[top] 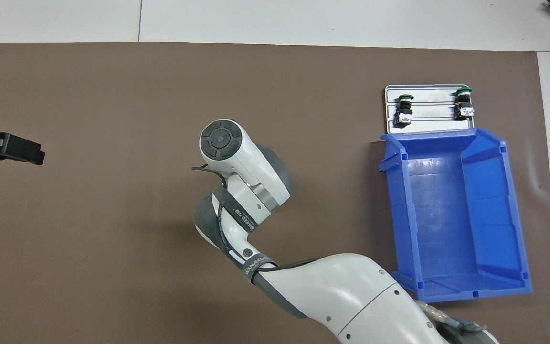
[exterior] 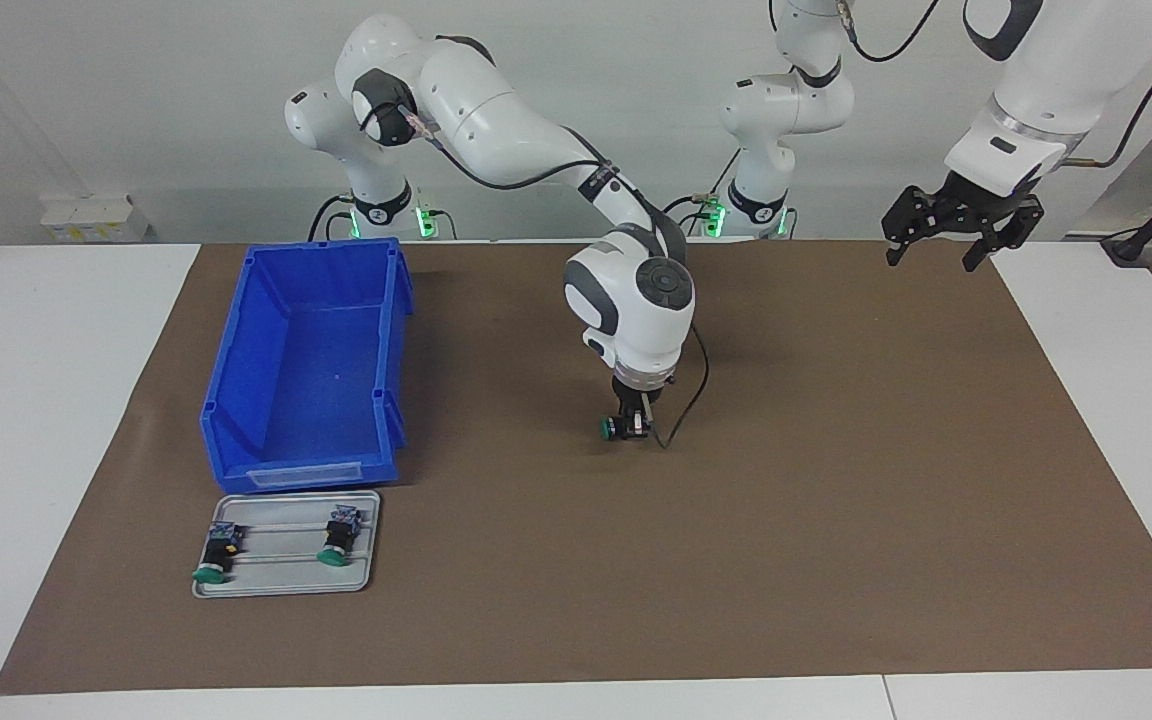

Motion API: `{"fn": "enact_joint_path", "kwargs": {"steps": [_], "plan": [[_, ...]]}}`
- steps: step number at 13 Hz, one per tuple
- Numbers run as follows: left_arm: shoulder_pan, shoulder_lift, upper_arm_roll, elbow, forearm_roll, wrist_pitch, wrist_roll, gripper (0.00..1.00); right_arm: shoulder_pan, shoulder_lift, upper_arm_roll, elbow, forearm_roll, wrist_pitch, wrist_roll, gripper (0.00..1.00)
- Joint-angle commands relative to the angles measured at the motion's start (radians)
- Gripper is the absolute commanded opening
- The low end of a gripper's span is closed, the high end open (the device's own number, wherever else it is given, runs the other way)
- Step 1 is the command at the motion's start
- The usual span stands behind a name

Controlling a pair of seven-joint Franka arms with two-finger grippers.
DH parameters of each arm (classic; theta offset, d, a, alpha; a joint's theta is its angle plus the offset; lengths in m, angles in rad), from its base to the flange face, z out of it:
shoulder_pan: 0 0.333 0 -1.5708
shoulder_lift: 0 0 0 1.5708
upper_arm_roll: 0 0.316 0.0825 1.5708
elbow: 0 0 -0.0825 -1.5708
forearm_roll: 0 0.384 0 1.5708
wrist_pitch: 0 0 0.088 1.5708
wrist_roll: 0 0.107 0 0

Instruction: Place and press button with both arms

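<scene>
Facing view: the button (exterior: 615, 428) is pinched between the fingers of the right gripper (exterior: 633, 425), lying sideways, green cap toward the right arm's end, at or just above the brown mat (exterior: 836, 480) mid-surface. The left gripper (exterior: 961, 228) is held raised over the mat's edge, fingers spread.

Overhead view: the button is hidden under the right arm's wrist (top: 237, 162). The left gripper (top: 7, 147) is seen at the frame edge.

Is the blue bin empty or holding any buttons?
Empty: the blue bin shows only bare floor in both views; two buttons lie on the tray beside it.

Right claw (exterior: 628, 427) gripping button (exterior: 608, 429) at mat (exterior: 836, 500), left claw (exterior: 961, 235) raised, spread
</scene>
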Motion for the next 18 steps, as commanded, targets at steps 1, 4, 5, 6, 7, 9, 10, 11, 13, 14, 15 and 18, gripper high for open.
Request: {"fn": "enact_joint_path", "kwargs": {"steps": [1,4,5,6,7,9,10,11,13,14,15,18], "plan": [[0.008,-0.027,-0.009,-0.031,0.012,0.000,0.007,1.00,-0.011,0.013,0.003,0.022,-0.002,-0.016,0.024,0.54],[0.006,-0.026,-0.009,-0.027,0.014,0.011,0.013,1.00,-0.039,0.004,0.004,0.073,0.000,-0.059,0.014,0.64],[0.006,-0.026,-0.009,-0.025,0.014,0.014,0.016,1.00,-0.050,0.004,0.004,0.103,0.001,-0.083,0.007,0.65],[0.006,-0.026,-0.009,-0.025,0.014,0.023,0.019,1.00,-0.060,-0.003,0.007,0.114,0.001,-0.103,-0.017,0.66],[0.008,-0.026,-0.009,-0.028,0.014,0.032,0.037,1.00,-0.077,-0.013,0.009,0.117,0.006,-0.135,-0.063,0.67],[0.008,-0.026,-0.009,-0.030,0.014,0.036,0.071,1.00,-0.140,-0.070,0.036,0.130,0.009,-0.204,-0.196,0.67],[0.009,-0.022,-0.012,-0.027,0.014,0.036,0.105,1.00,-0.196,-0.113,0.073,0.128,0.024,-0.238,-0.279,0.66],[0.010,-0.024,-0.015,-0.028,0.012,0.036,0.129,0.99,-0.258,-0.146,0.110,0.130,0.041,-0.273,-0.343,0.66],[-0.024,-0.033,-0.009,-0.034,0.012,0.039,0.206,0.99,-0.397,-0.203,0.194,0.130,0.050,-0.371,-0.512,0.66],[-0.065,-0.038,-0.001,-0.039,0.011,0.045,0.226,0.98,-0.445,-0.226,0.214,0.130,0.046,-0.416,-0.596,0.66],[-0.091,-0.038,0.012,-0.041,0.011,0.057,0.240,0.97,-0.470,-0.249,0.216,0.130,0.038,-0.454,-0.679,0.66],[-0.154,-0.038,0.025,-0.088,0.005,0.124,0.353,0.95,-0.577,-0.309,0.213,0.130,0.040,-0.556,-0.970,0.66]]}}
